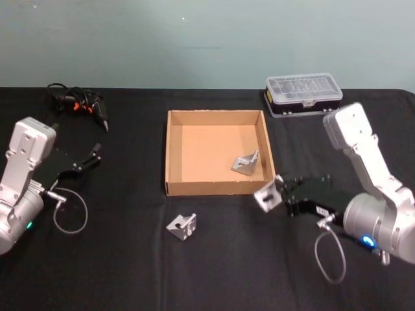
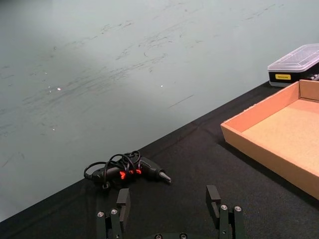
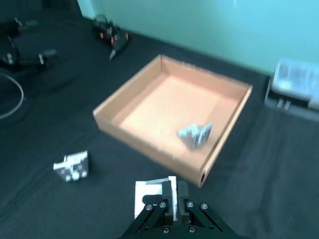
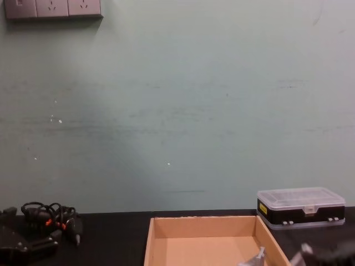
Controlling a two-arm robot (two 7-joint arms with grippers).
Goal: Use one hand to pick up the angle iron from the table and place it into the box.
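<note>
Gripping one angle iron (image 1: 266, 195) tightly, the right claw (image 1: 277, 193) hangs just outside the near right corner of the box (image 1: 172, 152), probably to carry it over the wall. A second piece (image 1: 181, 226) lies on the surface (image 1: 117, 272). The left claw (image 1: 87, 157) rests open at the left.

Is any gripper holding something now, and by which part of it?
The right gripper holds an angle iron by one side, the rest sticking out; the left gripper is open and empty.
</note>
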